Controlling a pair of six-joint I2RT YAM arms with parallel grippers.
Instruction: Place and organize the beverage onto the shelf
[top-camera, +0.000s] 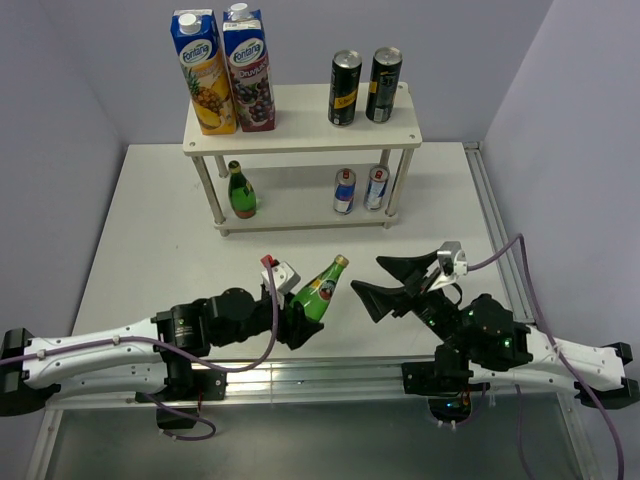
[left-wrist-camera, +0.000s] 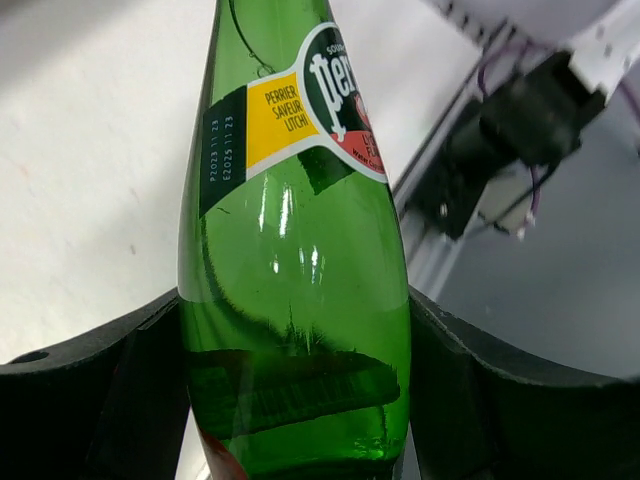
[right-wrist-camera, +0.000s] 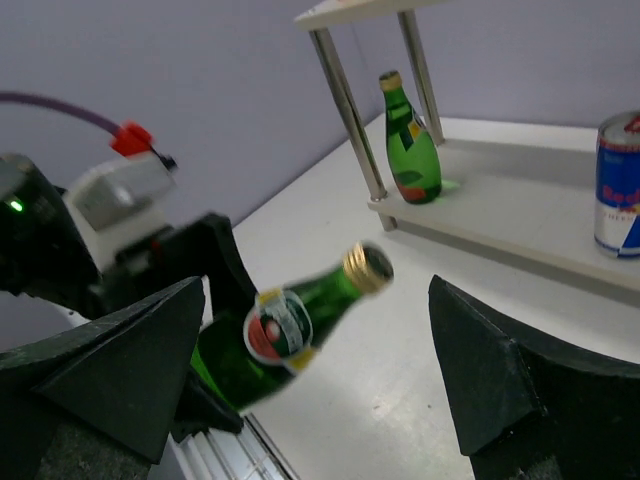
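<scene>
My left gripper (top-camera: 300, 318) (left-wrist-camera: 297, 390) is shut on the lower body of a green glass bottle (top-camera: 320, 290) (left-wrist-camera: 295, 250) (right-wrist-camera: 300, 330). The bottle is tilted above the table, its gold top pointing up and right. My right gripper (top-camera: 382, 282) (right-wrist-camera: 310, 370) stands open just right of the bottle's top, holding nothing. The white two-tier shelf (top-camera: 300, 125) (right-wrist-camera: 520, 215) stands at the back. Its lower tier holds another green bottle (top-camera: 241, 192) (right-wrist-camera: 410, 145) and two silver-blue cans (top-camera: 344, 192) (top-camera: 376, 187). Two dark cans (top-camera: 345, 88) (top-camera: 383, 85) stand on the top tier.
Two tall juice cartons (top-camera: 205, 70) (top-camera: 248, 68) stand on the left of the shelf's top board. Thin shelf legs (top-camera: 208, 190) (right-wrist-camera: 350, 110) stand at the corners. A metal rail (top-camera: 320, 380) runs along the table's near edge, and purple walls close in on three sides.
</scene>
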